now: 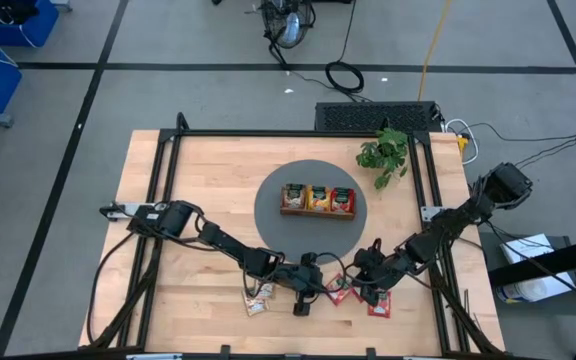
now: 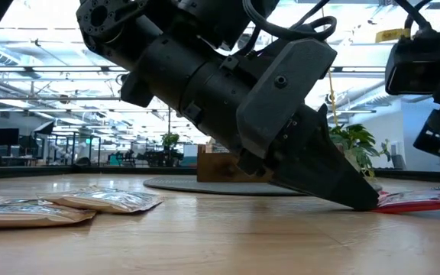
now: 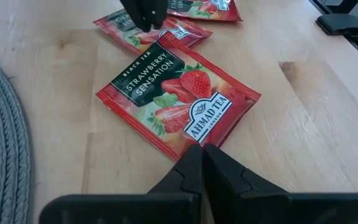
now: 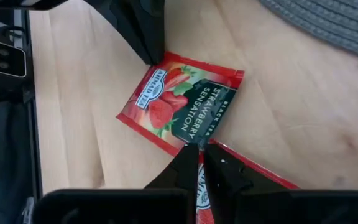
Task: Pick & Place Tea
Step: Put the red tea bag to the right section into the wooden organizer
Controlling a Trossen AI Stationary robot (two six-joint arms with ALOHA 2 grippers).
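Observation:
A red strawberry tea sachet (image 3: 179,93) lies flat on the wooden table near its front edge, one corner overlapping a second red sachet (image 3: 148,31). My left gripper (image 3: 202,155) is shut, its tips at the sachet's logo end. My right gripper (image 4: 201,155) is shut and hovers over the opposite end (image 4: 210,134), where the two red sachets overlap. A third red sachet (image 1: 379,306) lies further right. Two tan sachets (image 2: 105,200) lie to the left. Several sachets stand in the brown tray (image 1: 316,212) on the grey mat (image 1: 268,210). My left gripper sets its shut fingertips (image 4: 151,53) against the strawberry sachet's edge at the logo end (image 3: 207,134), slanting down from the table's left. The tips (image 2: 365,200) rest at table level beside the sachet, which lies flat. My right gripper: I cannot tell whether it touches a sachet.
A small green plant (image 1: 386,155) stands at the far right of the table, beside the mat. Black frame rails (image 1: 158,200) run along the table's left and right sides. Bare wood lies between the mat and the sachets.

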